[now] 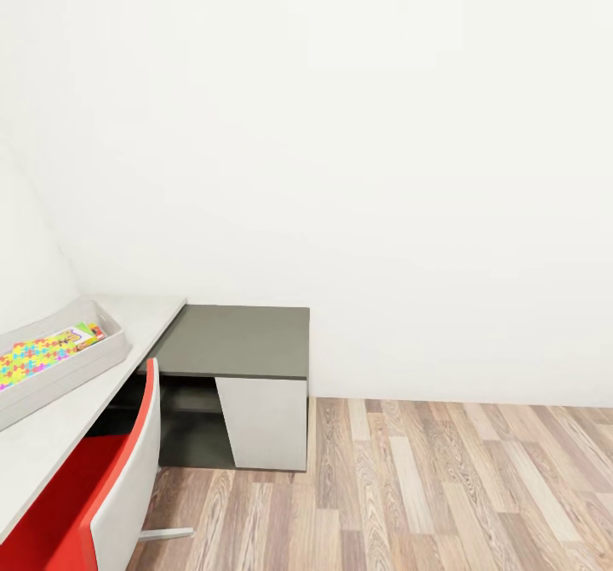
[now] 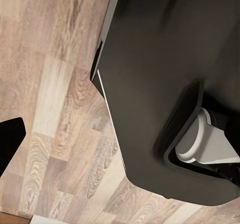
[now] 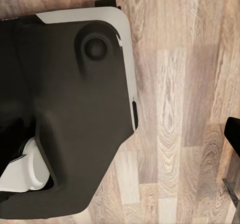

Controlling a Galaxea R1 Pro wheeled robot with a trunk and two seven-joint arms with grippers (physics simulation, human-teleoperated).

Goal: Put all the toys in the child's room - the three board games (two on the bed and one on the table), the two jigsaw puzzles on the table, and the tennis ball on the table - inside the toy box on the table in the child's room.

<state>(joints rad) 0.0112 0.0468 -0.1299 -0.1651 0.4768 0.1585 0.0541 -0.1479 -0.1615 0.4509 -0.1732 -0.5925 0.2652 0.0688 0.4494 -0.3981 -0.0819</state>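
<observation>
In the head view the light grey toy box (image 1: 100, 365) lies on the white table (image 1: 60, 431) at the left edge. Inside it lies a multicoloured jigsaw puzzle (image 1: 34, 356), with a white and green board game (image 1: 85, 334) at its far end. The tennis ball is out of view. In the left wrist view one dark fingertip (image 2: 10, 143) shows over the wood floor. My right gripper (image 3: 231, 165) hangs over the floor with its two fingertips apart and nothing between them.
A red and white chair (image 1: 115, 482) stands against the table. A dark grey low cabinet (image 1: 243, 341) with a white front panel fills the corner by the white wall. Wood-plank floor (image 1: 451, 486) stretches to the right. My dark base (image 2: 150, 84) (image 3: 65, 99) shows below both wrists.
</observation>
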